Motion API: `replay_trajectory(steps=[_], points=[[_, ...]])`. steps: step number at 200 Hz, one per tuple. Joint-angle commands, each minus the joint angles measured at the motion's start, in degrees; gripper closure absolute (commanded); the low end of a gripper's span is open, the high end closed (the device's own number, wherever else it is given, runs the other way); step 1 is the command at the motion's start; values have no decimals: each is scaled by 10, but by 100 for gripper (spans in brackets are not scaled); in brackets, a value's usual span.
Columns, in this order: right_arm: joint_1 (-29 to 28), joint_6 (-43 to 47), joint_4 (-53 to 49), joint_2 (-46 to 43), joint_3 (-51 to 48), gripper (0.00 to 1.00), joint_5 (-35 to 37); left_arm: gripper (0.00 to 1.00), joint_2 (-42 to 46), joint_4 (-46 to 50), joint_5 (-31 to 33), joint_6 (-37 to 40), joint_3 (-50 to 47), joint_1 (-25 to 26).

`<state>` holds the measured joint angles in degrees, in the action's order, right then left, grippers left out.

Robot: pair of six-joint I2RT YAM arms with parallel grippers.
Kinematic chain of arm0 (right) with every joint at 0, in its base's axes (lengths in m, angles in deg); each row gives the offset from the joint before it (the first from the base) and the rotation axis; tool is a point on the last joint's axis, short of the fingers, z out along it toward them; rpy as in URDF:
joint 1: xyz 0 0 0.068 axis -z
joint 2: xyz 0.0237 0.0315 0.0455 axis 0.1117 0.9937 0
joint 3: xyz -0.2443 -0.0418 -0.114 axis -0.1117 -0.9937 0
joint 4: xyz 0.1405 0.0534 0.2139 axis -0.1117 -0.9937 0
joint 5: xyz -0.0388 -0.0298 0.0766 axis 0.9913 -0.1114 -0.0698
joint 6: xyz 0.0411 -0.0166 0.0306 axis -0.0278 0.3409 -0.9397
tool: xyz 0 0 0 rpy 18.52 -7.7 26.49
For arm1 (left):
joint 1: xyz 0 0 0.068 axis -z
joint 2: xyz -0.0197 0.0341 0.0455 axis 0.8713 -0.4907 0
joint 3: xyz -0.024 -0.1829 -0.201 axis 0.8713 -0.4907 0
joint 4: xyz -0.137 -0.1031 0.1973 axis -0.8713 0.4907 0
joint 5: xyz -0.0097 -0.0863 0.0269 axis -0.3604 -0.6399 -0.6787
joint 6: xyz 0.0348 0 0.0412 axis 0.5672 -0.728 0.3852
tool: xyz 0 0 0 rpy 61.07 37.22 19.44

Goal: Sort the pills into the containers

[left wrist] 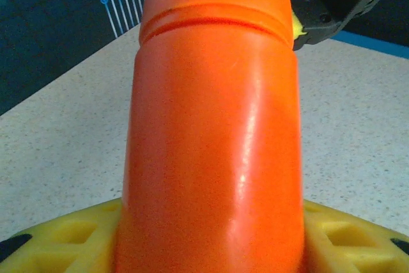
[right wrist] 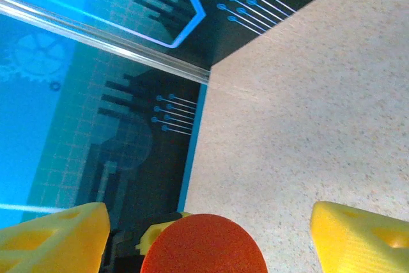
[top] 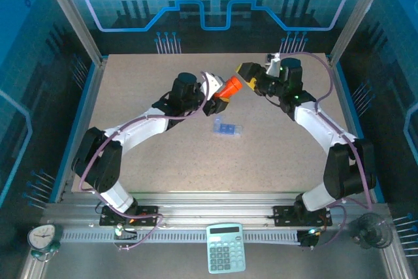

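Above the middle of the tabletop (top: 261,161), my left jaws clamp the orange bottle (top: 230,87) by its base. Its long axis points at the right jaws, which stand open either side of the cap end, ready, I judge, to uncap it. Just below, the blue pill box (top: 227,128) lies flat, its row running roughly left to right.

A teal calculator (top: 225,247) lies at six o'clock on the metal rail (top: 196,217). A small white-faced clock (top: 42,236) sits at eight o'clock, beyond the speckled beige table (top: 163,161).
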<state>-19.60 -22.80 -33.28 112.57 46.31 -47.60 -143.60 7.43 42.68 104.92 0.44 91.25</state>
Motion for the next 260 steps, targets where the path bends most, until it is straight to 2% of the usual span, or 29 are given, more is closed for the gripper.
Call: replay_trajectory(steps=[1, 34, 69, 115, 146, 163, 177, 193, 206, 228, 260], points=[[-19, -2, -91, -3, 27, 17, 39, 100, 2, -24, 45, 33, 0, 8], [-36, 0, -99, 10, 37, 19, 38, 100, -1, -28, 51, 37, 1, 13], [-40, -2, -91, 12, 33, 27, 36, 100, -1, -26, 52, 40, 1, 14], [-41, 4, -79, 12, 30, 55, 23, 100, -3, -33, 52, 35, 0, 15], [-32, 29, -40, 8, 15, 61, 21, 100, 1, -36, 39, 22, -3, 14], [-15, 61, -6, 6, 5, 62, 12, 100, 11, -38, -1, 1, -10, 6], [4, 89, 64, 4, -17, 62, -14, 100, 21, -45, -74, -33, -17, -11], [33, 119, 228, 7, -54, 59, -92, 100, 28, -57, -154, -85, -20, -29], [55, 121, 292, 13, -67, 59, -131, 100, 31, -59, -199, -112, -20, -37], [82, 89, 338, 35, -60, 60, -184, 100, 31, -54, -236, -130, -19, -38], [80, 82, 333, 34, -59, 59, -197, 100, 24, -55, -242, -137, -15, -38]])
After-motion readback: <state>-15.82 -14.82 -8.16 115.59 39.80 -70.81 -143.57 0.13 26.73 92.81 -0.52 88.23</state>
